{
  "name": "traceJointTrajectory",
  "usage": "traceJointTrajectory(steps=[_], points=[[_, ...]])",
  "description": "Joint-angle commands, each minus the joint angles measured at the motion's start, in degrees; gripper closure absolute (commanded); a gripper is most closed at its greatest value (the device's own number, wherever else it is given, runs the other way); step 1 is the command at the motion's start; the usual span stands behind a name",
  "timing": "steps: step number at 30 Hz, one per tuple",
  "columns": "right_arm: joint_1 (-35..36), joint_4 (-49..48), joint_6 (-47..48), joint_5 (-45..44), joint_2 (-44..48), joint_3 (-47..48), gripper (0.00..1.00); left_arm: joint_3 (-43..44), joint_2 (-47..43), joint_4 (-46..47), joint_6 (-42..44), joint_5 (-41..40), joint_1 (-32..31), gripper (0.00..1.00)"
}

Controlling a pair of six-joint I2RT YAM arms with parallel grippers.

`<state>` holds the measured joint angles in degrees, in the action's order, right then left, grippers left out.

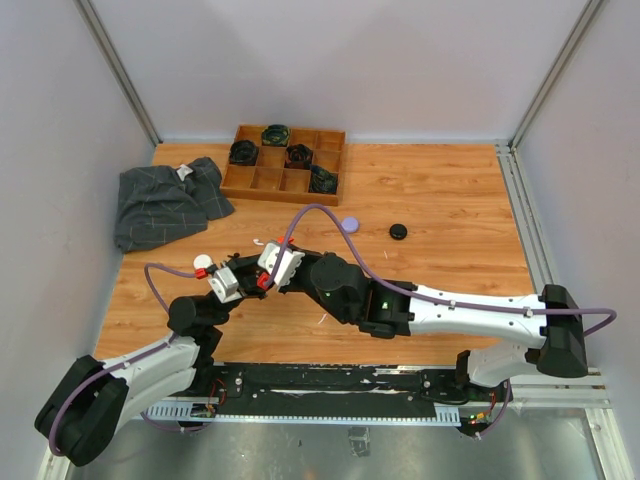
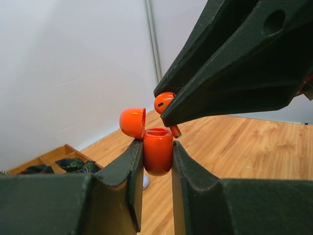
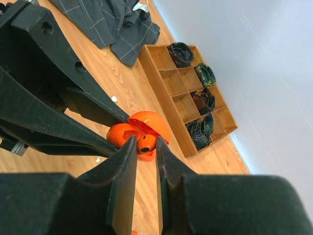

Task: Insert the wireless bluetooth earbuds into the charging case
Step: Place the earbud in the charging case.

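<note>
**Earbud held over open case**

Top view: left gripper point(image 1: 255, 284) and right gripper point(image 1: 268, 278) meet above the table point(image 1: 450, 200), left of centre. Left wrist: left jaws clamp the orange charging case point(image 2: 158, 152), lid point(image 2: 133, 122) flipped open, with an orange earbud point(image 2: 164, 102) just above its mouth. Right wrist: right jaws, narrow, pinch that earbud

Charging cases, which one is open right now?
The orange case, lid up, in the left gripper; the lilac case and black case lie on the table.
</note>
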<state>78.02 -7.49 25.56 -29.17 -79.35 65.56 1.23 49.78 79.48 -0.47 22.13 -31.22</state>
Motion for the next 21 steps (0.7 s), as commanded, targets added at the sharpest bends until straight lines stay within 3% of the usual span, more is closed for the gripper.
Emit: traceJointTrajectory(steps=[1,21], points=[[1.5,-4.8,1.9,-3.2,1.2,-1.1,0.92,0.7,0.3,1.7,-0.4,-0.1,0.4,1.00],[1.7,-8.3,4.0,-6.4,-1.6,-2.1,0.92,1.7,0.9,2.3,-3.0,0.9,0.3,1.00]])
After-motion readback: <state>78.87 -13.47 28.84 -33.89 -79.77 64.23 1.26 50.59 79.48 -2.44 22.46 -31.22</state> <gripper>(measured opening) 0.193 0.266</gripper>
